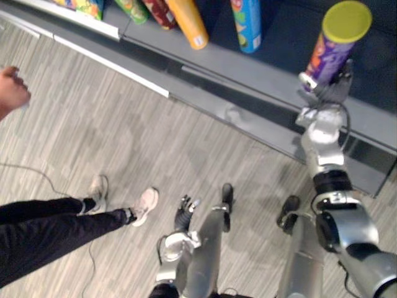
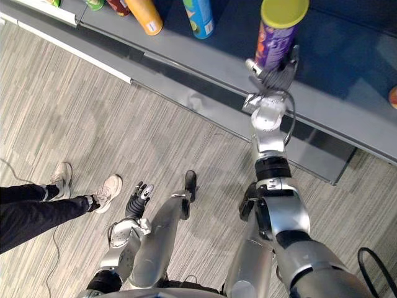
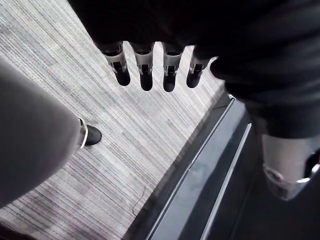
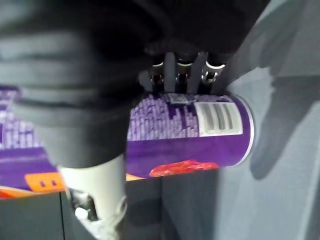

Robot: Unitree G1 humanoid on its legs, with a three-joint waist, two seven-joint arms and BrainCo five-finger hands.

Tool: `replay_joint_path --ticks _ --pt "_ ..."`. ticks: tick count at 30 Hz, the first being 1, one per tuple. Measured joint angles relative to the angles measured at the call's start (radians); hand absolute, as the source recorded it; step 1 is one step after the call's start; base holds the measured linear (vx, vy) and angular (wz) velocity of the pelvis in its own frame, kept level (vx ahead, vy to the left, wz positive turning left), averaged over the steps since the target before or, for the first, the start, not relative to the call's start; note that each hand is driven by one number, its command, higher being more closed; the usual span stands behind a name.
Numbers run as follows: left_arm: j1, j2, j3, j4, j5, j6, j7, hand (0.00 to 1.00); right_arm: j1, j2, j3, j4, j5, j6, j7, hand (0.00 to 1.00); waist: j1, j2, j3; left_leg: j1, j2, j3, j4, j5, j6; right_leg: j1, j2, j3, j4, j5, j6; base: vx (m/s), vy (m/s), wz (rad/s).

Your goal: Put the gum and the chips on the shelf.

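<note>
**One chips can at the shelf, hand open**

The right robot hand (image 1: 329, 90) is open around one purple chips can (image 1: 335, 46), fingers spread at its lower end, the can standing upright on the shelf (image 1: 260, 71). Four other cans (image 1: 186, 22) are sitting further left. The left robot hand (image 1: 184, 214) is hanging low, fingers relaxed.

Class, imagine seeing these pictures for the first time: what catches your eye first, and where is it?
A tall purple chips can with a yellow lid, standing by the open right hand on the grey shelf, on the right. Other bright cans stand along that shelf, and a person's legs in black trousers cross the floor at the left. The left hand hangs open, low down.
</note>
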Motion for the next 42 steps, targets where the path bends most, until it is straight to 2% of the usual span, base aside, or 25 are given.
replay_joint_path --ticks 7,10,13,17,19,23,27,31,32,35,38,42 --pt "-0.005 0.002 0.045 0.131 0.001 0.007 -0.031 0.0 0.147 0.031 0.029 0.066 0.001 0.008 0.105 0.0 -0.016 -0.044 -0.008 0.141 0.04 0.037 -0.085 0.002 -0.002 0.139 0.058 0.005 -0.129 0.045 0.009 0.06 -0.009 -0.22" --pt "-0.014 0.011 0.099 0.205 0.01 0.018 -0.033 0.0 0.232 0.077 0.023 0.084 0.002 0.005 0.129 0.0 -0.036 -0.064 -0.017 0.23 0.053 0.061 -0.157 0.018 -0.003 0.217 0.085 0.013 -0.214 0.078 0.008 0.14 0.009 -0.27" --pt "-0.028 0.016 0.127 0.27 0.029 0.03 -0.037 0.0 0.351 0.114 0.01 0.08 0.004 -0.003 0.166 0.0 -0.041 -0.079 -0.031 0.329 0.064 0.085 -0.226 0.03 -0.006 0.306 0.117 0.024 -0.302 0.112 0.015 0.14 0.021 -0.27" --pt "-0.021 0.024 0.199 0.369 0.12 0.051 -0.041 0.0 0.559 0.157 -0.003 0.06 0.004 0.002 0.214 0.0 -0.066 -0.111 -0.121 0.393 0.066 0.094 -0.283 0.03 -0.006 0.391 0.151 0.035 -0.423 0.156 0.029 0.15 0.045 -0.18" --pt "0.001 0.046 0.222 0.389 0.179 0.066 -0.049 0.0 0.671 0.156 0.002 -0.006 -0.005 0.002 0.257 0.0 -0.085 -0.139 -0.161 0.435 0.063 0.118 -0.313 0.03 -0.006 0.439 0.167 0.06 -0.504 0.192 0.039 0.13 0.069 -0.33" --pt "0.04 0.075 0.251 0.419 0.22 0.071 -0.068 0.0 0.859 0.156 0.025 -0.093 -0.007 -0.005 0.323 0.0 -0.093 -0.171 -0.224 0.509 0.057 0.161 -0.352 0.021 -0.01 0.508 0.18 0.096 -0.589 0.225 0.049 0.07 0.056 -0.32" --pt "0.106 0.065 0.313 0.431 0.257 0.071 -0.078 0.0 1.08 0.171 0.034 -0.093 -0.007 -0.009 0.434 0.0 -0.115 -0.176 -0.306 0.589 0.05 0.167 -0.405 0.017 -0.014 0.589 0.185 0.098 -0.653 0.232 0.06 0.07 0.035 -0.07" --pt "0.13 0.054 0.366 0.465 0.259 0.072 -0.083 0.0 1.155 0.183 0.01 0.101 -0.012 -0.013 0.493 0.0 -0.117 -0.178 -0.355 0.624 0.048 0.194 -0.432 0.01 -0.017 0.608 0.19 0.124 -0.68 0.238 0.067 0.04 0.018 -0.2" --pt "0.135 0.045 0.391 0.468 0.259 0.072 -0.085 0.0 1.132 0.191 -0.067 0.184 -0.01 -0.014 0.498 0.0 -0.122 -0.176 -0.362 0.644 0.046 0.209 -0.441 0.01 -0.016 0.625 0.191 0.138 -0.7 0.248 0.065 0.04 0.002 -0.25" --pt "0.135 0.042 0.407 0.487 0.258 0.072 -0.084 0.0 1.123 0.189 -0.154 0.338 -0.017 -0.008 0.482 0.0 -0.119 -0.172 -0.373 0.676 0.043 0.218 -0.458 0.008 -0.015 0.652 0.193 0.145 -0.714 0.251 0.066 0.02 0.006 -0.12" --pt "0.137 0.028 0.462 0.505 0.253 0.072 -0.061 0.0 1.123 0.211 -0.278 0.461 -0.013 0.014 0.414 0.0 -0.122 -0.165 -0.384 0.691 0.041 0.224 -0.471 0.008 -0.016 0.662 0.194 0.151 -0.724 0.251 0.066 0.03 0.005 -0.06" --pt "0.135 0.027 0.461 0.525 0.235 0.071 -0.052 0.0 1.128 0.217 -0.332 0.492 0.038 0.029 0.385 0.0 -0.125 -0.158 -0.387 0.709 0.04 0.23 -0.482 0.007 -0.016 0.676 0.197 0.154 -0.734 0.258 0.068 0.03 0.001 -0.03"
